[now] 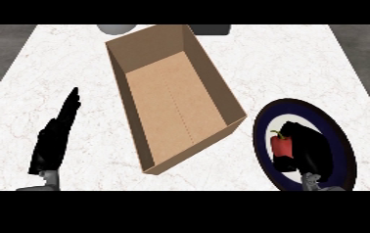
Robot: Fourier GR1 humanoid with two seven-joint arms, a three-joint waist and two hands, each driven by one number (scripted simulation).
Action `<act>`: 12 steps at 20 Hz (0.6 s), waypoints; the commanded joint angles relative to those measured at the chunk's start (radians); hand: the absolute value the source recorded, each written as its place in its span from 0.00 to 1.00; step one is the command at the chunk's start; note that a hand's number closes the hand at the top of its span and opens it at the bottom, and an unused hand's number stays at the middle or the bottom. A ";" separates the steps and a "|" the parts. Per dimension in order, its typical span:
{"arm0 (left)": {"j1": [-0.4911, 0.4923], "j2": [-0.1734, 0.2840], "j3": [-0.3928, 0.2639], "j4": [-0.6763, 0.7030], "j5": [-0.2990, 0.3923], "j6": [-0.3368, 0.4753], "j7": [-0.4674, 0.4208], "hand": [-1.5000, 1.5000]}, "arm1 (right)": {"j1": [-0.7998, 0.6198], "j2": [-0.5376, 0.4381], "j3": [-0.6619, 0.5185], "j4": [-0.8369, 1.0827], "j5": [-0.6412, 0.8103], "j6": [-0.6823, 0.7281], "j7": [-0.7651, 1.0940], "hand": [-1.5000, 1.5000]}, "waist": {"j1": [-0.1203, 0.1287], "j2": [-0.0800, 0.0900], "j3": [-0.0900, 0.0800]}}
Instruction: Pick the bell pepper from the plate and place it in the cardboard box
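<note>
The right hand [311, 151] curls round the red bell pepper [282, 146] on the plate [269, 119] (beside the cardboard box [173, 97]).

The left hand [54, 136] rested at the lower left, fingers straight and pointing away from the robot, edge-on, with a bit of grey wrist below it. The right hand [309, 151] at the lower right had its fingers curled round the pepper [281, 146].

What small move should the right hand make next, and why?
Probably lift. The right hand is already curled round the red bell pepper, which is low over the plate. The open cardboard box lies to its left.
</note>
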 commanded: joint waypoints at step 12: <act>-0.013 0.005 0.032 0.029 0.019 -0.040 -0.029 0.50 | 0.030 0.014 0.109 -0.511 0.093 0.192 0.085 1.00 | -0.001 0.004 0.003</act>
